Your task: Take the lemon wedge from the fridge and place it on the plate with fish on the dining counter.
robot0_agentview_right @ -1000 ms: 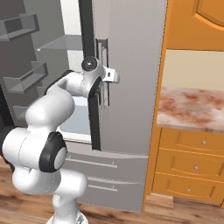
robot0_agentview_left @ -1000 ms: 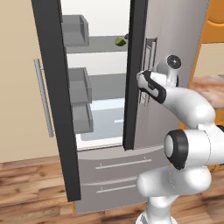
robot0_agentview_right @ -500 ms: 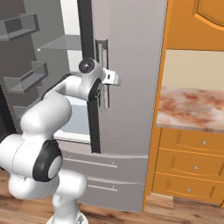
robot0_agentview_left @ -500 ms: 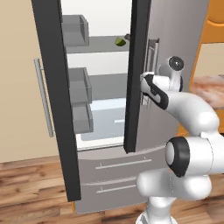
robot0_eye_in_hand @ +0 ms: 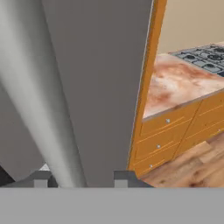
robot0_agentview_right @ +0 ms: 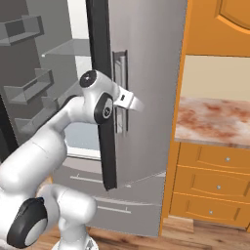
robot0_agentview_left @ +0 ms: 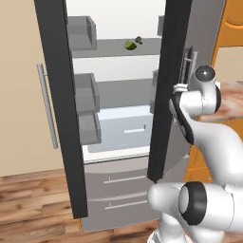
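Observation:
The grey fridge (robot0_agentview_left: 118,190) has both upper doors open onto its white interior. On the upper shelf lies the tiny yellow-green lemon wedge (robot0_agentview_left: 130,45), with a small dark lump (robot0_agentview_left: 138,40) right beside it. My gripper (robot0_agentview_right: 132,101) is on the outer face of the right door (robot0_agentview_right: 146,58), far from the wedge. In the hand view the gripper (robot0_eye_in_hand: 82,177) is open and straddles the door's vertical bar handle (robot0_eye_in_hand: 39,100), with a gap on the right side. The plate with fish is out of view.
Orange cabinets with drawers (robot0_agentview_right: 215,185) stand right of the fridge under a reddish-brown marble-patterned counter (robot0_agentview_right: 215,119) that carries a stove top (robot0_eye_in_hand: 201,57). Grey door bins (robot0_agentview_left: 85,99) line the left door. The right door's black edge (robot0_agentview_left: 163,95) stands between my arm and the shelves. The floor is wooden planks (robot0_agentview_left: 28,209).
My hand has moved a little back and to the right with the right door's handle, swinging the door further open. The lemon wedge has stayed on its shelf.

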